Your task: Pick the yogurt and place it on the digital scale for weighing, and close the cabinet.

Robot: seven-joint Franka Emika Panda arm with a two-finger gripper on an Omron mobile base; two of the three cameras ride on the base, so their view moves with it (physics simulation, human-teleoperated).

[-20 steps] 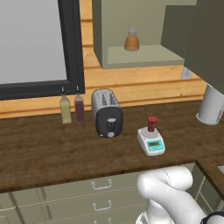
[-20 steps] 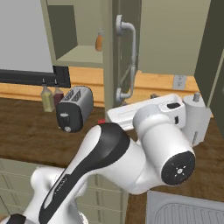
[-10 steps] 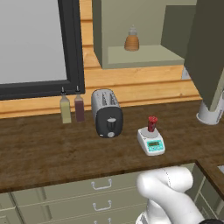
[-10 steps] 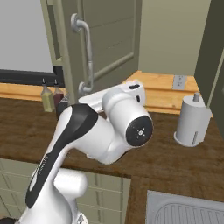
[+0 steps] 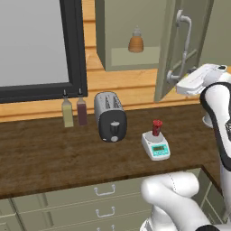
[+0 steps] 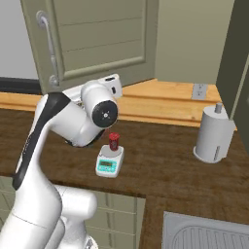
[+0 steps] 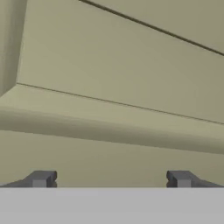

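The claw (image 7: 111, 178) faces the olive panelled door of the cabinet (image 5: 180, 49) at close range, fingertips (image 7: 41, 178) set wide apart and holding nothing, so it is released. The hand seems pressed against the door's outer face just below the silver bar handle (image 5: 182, 45), though contact is hard to confirm. The door stands partly swung, the shelf inside exposed beyond the claw with an orange-brown bottle (image 5: 136, 41) on it. Well below the claw, on the wooden counter (image 5: 54, 155), the yogurt (image 5: 156, 127) sits upright on the digital scale (image 5: 156, 146). The toaster (image 5: 110, 116) is just beside the scale. A paper towel roll (image 6: 212, 133) stands on the counter, apart from the scale.
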